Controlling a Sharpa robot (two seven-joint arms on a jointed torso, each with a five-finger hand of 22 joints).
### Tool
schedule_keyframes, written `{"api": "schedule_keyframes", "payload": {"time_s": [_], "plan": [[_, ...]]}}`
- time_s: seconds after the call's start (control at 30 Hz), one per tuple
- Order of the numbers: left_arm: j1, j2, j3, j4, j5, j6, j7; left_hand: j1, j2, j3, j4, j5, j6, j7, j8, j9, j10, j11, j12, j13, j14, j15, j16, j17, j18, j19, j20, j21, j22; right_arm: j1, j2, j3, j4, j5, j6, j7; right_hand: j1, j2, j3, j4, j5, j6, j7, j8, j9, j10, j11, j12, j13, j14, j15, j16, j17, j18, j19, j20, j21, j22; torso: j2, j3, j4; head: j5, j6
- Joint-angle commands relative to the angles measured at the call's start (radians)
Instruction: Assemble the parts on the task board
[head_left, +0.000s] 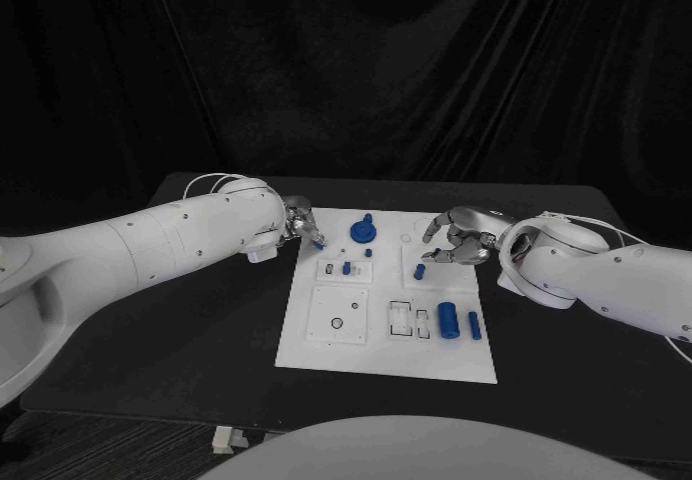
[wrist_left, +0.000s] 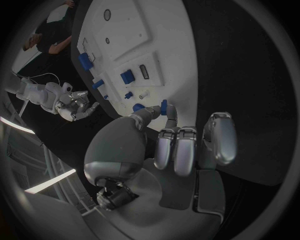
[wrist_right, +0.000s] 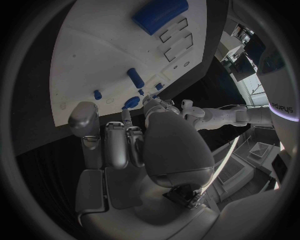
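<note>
A small blue part (wrist_left: 164, 107) is pinched in the left hand (wrist_left: 181, 140) fingers, the right hand (head_left: 459, 240) fingers curled empty; misaligned over the task board (head_left: 325, 350), it could be dropped.

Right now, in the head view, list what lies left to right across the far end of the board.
Left hand at the task board's left edge → round blue part → small upright blue part → right hand at the right edge.
</note>
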Motion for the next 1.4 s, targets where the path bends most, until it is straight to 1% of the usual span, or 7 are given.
{"api": "schedule_keyframes", "payload": {"time_s": [0.03, 0.27, 0.53, 0.83, 0.97, 1.07, 1.4], "plan": [[0.018, -0.031, 0.002, 0.063, 0.002, -0.04, -0.045, -0.013, -0.016, 0.067, -0.052, -0.005, 0.03, -0.011, 0.004, 0.015, 0.107, -0.012, 0.004, 0.263, 0.105, -0.011, 0.0, 0.264, 0.008, 0.015, -0.002, 0.012, 0.182, -0.002, -0.005, 0.0, 0.005, -0.002, -0.02, -0.001, -0.003, 0.005, -0.005, -0.003, 0.004, 0.009, 0.0, 0.007, -0.002, 0.041, 0.006, -0.002, 0.206, 0.047, 0.009, 0.0, 0.138, -0.002, -0.003, 0.001, -0.004, 0.121, -0.001, -0.0005, 0.0006, -0.004, 0.0], [0.055, -0.111, 0.002, 0.196, 0.002, -0.035, -0.109, -0.033, -0.025, 0.088, -0.056, -0.017, 0.05, -0.016, -0.006, 0.0, 0.107, -0.017, 0.004, 0.263, 0.105, -0.016, 0.0, 0.264, 0.007, 0.022, -0.008, 0.014, 0.183, -0.002, -0.014, 0.0, 0.012, -0.002, -0.04, 0.005, -0.003, 0.005, -0.005, -0.003, 0.004, 0.009, 0.0, 0.007, -0.002, 0.041, 0.006, -0.002, 0.206, 0.047, 0.009, 0.0, 0.138, -0.002, -0.003, 0.001, -0.004, 0.121, -0.003, 0.0014, -0.0005, 0.0, 0.0], [0.068, -0.139, 0.001, 0.263, 0.002, -0.041, -0.148, -0.038, -0.028, 0.106, -0.067, -0.012, 0.065, -0.018, -0.011, -0.008, 0.107, -0.02, 0.004, 0.263, 0.105, -0.019, 0.0, 0.264, 0.006, 0.025, -0.012, 0.015, 0.183, -0.002, -0.018, 0.0, 0.015, -0.002, -0.066, 0.019, -0.001, 0.002, -0.006, -0.006, 0.006, 0.012, 0.0, 0.01, -0.002, 0.039, 0.007, -0.004, 0.204, 0.046, 0.009, -0.003, 0.135, -0.001, -0.005, 0.002, -0.007, 0.12, 0.0, 0.0001, -0.0015, 0.01, 0.0], [0.067, -0.135, 0.001, 0.286, 0.002, -0.019, -0.154, -0.047, -0.028, 0.112, -0.068, -0.019, 0.071, -0.018, -0.017, -0.016, 0.107, -0.021, 0.004, 0.263, 0.105, -0.02, 0.0, 0.264, 0.006, 0.026, -0.013, 0.015, 0.184, -0.003, -0.041, 0.0, 0.034, -0.002, -0.186, 0.079, -0.002, -0.008, -0.013, -0.007, 0.013, 0.026, 0.0, 0.02, -0.002, 0.044, 0.006, -0.001, 0.208, 0.048, 0.009, 0.002, 0.14, -0.003, -0.001, 0.002, 0.002, 0.123, 0.0, -0.0001, 0.0014, 0.014, 0.0], [0.063, -0.126, 0.001, 0.28, 0.002, -0.015, -0.148, -0.051, -0.027, 0.114, -0.067, -0.024, 0.073, -0.019, -0.02, -0.02, 0.107, -0.021, 0.004, 0.263, 0.105, -0.02, 0.0, 0.264, 0.006, 0.026, -0.013, 0.013, 0.183, -0.002, -0.063, 0.0, 0.053, -0.002, -0.247, 0.109, -0.011, -0.005, -0.016, 0.002, 0.017, 0.055, -0.002, 0.035, -0.001, 0.056, 0.006, 0.007, 0.218, 0.055, 0.008, 0.014, 0.15, -0.007, 0.01, 0.001, 0.026, 0.129, -0.002, -0.0004, 0.008, 0.015, 0.0], [0.059, -0.118, 0.001, 0.273, 0.002, -0.013, -0.142, -0.052, -0.025, 0.115, -0.067, -0.025, 0.074, -0.019, -0.021, -0.021, 0.107, -0.021, 0.004, 0.263, 0.105, -0.02, 0.0, 0.264, 0.007, 0.023, -0.013, 0.01, 0.182, 0.0, -0.084, 0.001, 0.071, -0.001, -0.285, 0.127, -0.017, -0.001, -0.016, 0.01, 0.024, 0.079, -0.004, 0.046, -0.002, 0.066, 0.005, 0.013, 0.227, 0.061, 0.007, 0.026, 0.16, -0.011, 0.022, 0.0, 0.052, 0.135, -0.001, -0.0012, 0.0045, 0.019, 0.0], [0.042, -0.088, 0.001, 0.253, 0.002, -0.006, -0.125, -0.054, -0.021, 0.118, -0.066, -0.029, 0.073, -0.018, -0.024, -0.024, 0.107, -0.02, 0.004, 0.263, 0.105, -0.02, 0.0, 0.264, 0.008, 0.021, -0.014, 0.006, 0.181, 0.004, -0.111, 0.001, 0.093, 0.004, -0.31, 0.137, -0.018, 0.001, -0.015, 0.012, 0.041, 0.098, -0.007, 0.054, -0.003, 0.075, 0.003, 0.019, 0.236, 0.067, 0.005, 0.036, 0.169, -0.015, 0.033, -0.002, 0.076, 0.14, -0.001, -0.0019, 0.0053, 0.018, 0.0]]}}
